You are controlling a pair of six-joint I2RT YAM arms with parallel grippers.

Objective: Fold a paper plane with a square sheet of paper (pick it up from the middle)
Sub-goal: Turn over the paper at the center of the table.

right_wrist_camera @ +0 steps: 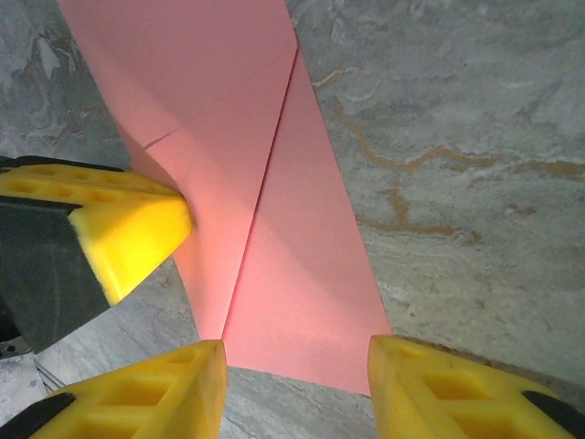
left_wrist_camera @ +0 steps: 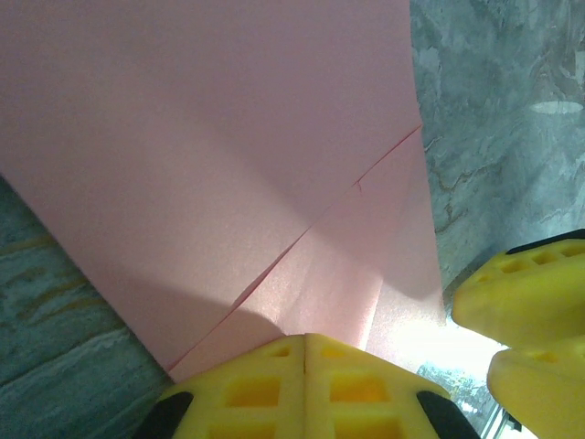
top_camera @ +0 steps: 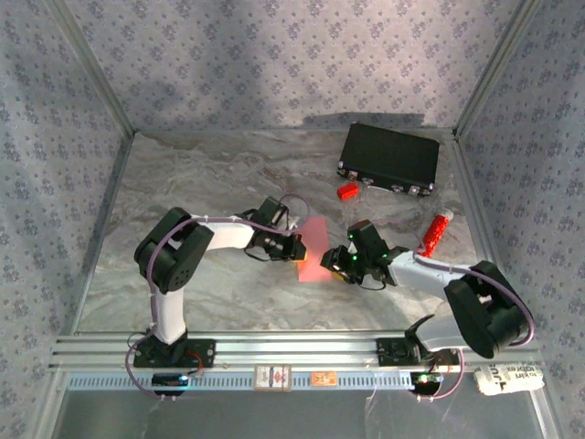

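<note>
The left gripper (left_wrist_camera: 304,343) has its 2 yellow foam fingers (left_wrist_camera: 251,389) pressed tight together, pinching the left edge of the sheet of paper (left_wrist_camera: 228,165). The right gripper (right_wrist_camera: 294,352) has its 2 blocky yellow fingers (right_wrist_camera: 155,398) spread apart, 1 on each side of the paper's closest edge. The paper is thin, smooth and salmon pink. It is folded over itself, with straight slanted creases where the flaps meet. It sits in the middle of the table (top_camera: 210,183), which looks like grey, swirly marble. A flat black case (top_camera: 388,157) lies at the far right. A small red block (top_camera: 346,190) sits just in front of it, and a red-and-white tube (top_camera: 437,233) lies at the right.
</note>
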